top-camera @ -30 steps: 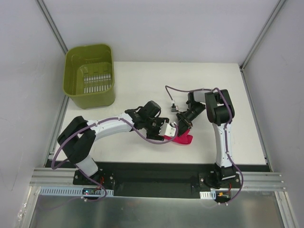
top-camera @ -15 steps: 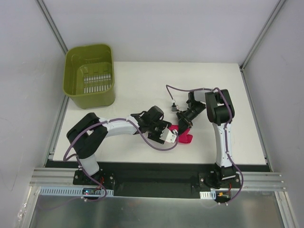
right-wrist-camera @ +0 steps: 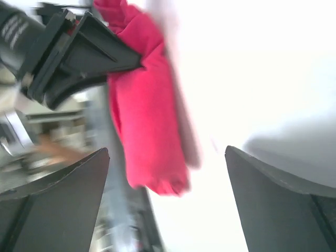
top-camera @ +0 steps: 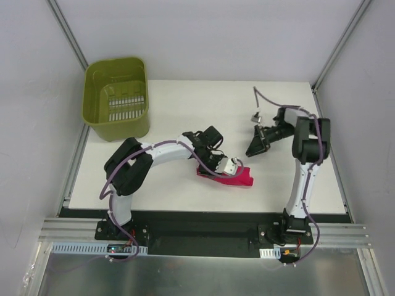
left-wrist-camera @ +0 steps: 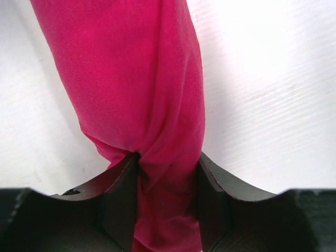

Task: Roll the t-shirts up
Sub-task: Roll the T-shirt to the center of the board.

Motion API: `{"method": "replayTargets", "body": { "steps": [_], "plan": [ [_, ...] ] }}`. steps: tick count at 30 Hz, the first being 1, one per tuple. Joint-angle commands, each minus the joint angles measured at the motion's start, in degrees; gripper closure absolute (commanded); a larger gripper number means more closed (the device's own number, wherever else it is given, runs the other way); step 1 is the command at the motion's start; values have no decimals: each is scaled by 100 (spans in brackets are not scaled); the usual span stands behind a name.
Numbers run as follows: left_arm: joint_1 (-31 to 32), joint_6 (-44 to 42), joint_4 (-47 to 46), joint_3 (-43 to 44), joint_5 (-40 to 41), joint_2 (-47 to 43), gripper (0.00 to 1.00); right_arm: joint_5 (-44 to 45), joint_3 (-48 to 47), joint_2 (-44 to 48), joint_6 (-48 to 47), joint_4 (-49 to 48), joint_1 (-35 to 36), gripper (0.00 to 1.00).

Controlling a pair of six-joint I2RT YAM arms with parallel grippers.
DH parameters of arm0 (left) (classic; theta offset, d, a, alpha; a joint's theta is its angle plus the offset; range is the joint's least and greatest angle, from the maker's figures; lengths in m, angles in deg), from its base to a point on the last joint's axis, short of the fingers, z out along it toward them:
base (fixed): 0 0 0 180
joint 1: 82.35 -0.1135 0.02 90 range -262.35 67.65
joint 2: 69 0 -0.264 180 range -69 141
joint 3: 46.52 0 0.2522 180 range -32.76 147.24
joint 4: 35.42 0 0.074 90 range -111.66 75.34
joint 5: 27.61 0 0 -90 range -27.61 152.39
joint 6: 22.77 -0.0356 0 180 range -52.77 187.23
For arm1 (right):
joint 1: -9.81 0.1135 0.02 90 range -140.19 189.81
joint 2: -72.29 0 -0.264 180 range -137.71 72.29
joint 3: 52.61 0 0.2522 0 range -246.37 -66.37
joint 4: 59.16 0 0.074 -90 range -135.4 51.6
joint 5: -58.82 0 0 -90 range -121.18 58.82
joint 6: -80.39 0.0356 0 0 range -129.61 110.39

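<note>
A magenta t-shirt [top-camera: 226,179] lies bunched into a narrow roll on the white tabletop [top-camera: 185,105], well to the right of the green basket [top-camera: 120,127] and nearer the arms' bases than the basket is. The left hand [top-camera: 229,168] is clamped on one end of it: the wrist view shows the cloth gathered and pinched tight between the two dark fingers [left-wrist-camera: 118,197], with the rest of the roll running away across the surface. The right hand [top-camera: 254,148] hangs farther from the basket than the roll does, clear of the fabric, its jaws spread wide with nothing between them. The rolling step looks close to finished, though the far end appears looser and fatter than the pinched one. The next move probably calls for the left hand to let go without dragging the roll open, or for the free right hand to steady the loose end first.
</note>
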Motion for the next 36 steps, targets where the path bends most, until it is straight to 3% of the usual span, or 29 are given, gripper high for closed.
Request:
{"method": "replayTargets", "body": {
  "steps": [1, 4, 5, 7, 8, 9, 10, 11, 12, 15, 17, 23, 30, 36],
  "plan": [
    [-128, 723, 1702, 868, -1140, 583, 60, 488, 109, 1775, -519, 1157, -477, 4],
    [-242, 935, 2116, 1213, -1527, 900, 59, 812, 514, 2945, 288, -19, -908, 4],
    [-252, 962, 2334, 1457, -1563, 988, 60, 1318, 976, 3313, 752, -1023, -935, 4],
    [-295, 1084, 2407, 1643, -1659, 1172, 60, 2310, 1828, 4937, 1378, -2511, -935, 4],
    [-304, 1129, 2450, 1696, -1677, 1208, 59, 2490, 2303, 5587, 1607, -3911, -944, 4],
    [-331, 1173, 2477, 1749, -1712, 1295, 59, 2510, 3230, 6089, 1618, -4456, -944, 4],
    [-339, 1286, 2494, 1854, -1765, 1348, 58, 2353, 3605, 6903, 1627, -4879, -926, 4],
    [-392, 1348, 2512, 1899, -1818, 1384, 58, 2265, 3904, 7138, 1670, -5275, -883, 4],
    [-427, 1471, 2547, 1934, -1870, 1454, 58, 2220, 4273, 7288, 1671, -5200, -821, 4],
    [-559, 1699, 2644, 2075, -2134, 1594, 56, 1555, 4189, 7071, 859, -3763, -628, 4],
    [-621, 1762, 2714, 2128, -2309, 1665, 55, 1174, 4310, 7034, 599, -3407, -479, 4],
    [-691, 1718, 2811, 2005, -2363, 1683, 53, 1587, 5006, 7571, -148, -3908, 707, 4],
    [-700, 1753, 2811, 2040, -2363, 1692, 52, 1868, 5023, 7036, -439, -4215, 1718, 4],
    [-709, 1771, 2811, 2084, -2345, 1718, 51, 1974, 5006, 6377, -825, -4435, 2070, 4]
  ]
}}
